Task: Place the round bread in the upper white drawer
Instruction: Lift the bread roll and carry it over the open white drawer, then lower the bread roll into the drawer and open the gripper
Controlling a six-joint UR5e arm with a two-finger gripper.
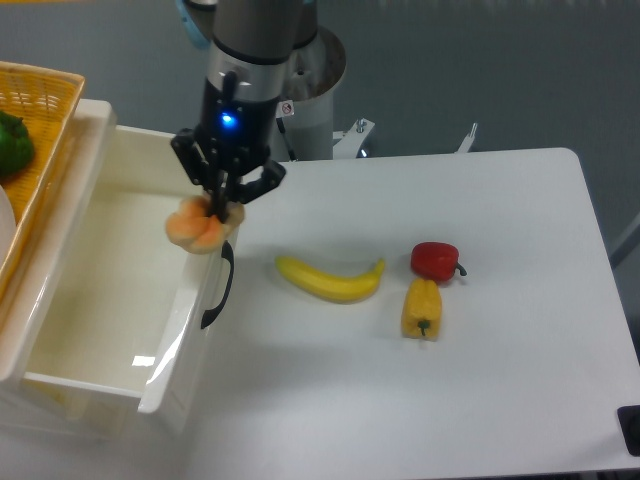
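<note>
The round bread (197,229), a pale orange lumpy bun, hangs in the air over the front panel of the upper white drawer (110,290). My gripper (222,205) is shut on its top right part, fingers pointing down. The drawer stands pulled out and its white inside is bare; a curved black handle (220,288) sits on its front panel just below the bread.
A yellow banana (330,280), a red pepper (435,260) and a yellow pepper (421,308) lie on the white table to the right. A woven yellow basket (40,130) holding a green vegetable (14,143) stands at the far left behind the drawer.
</note>
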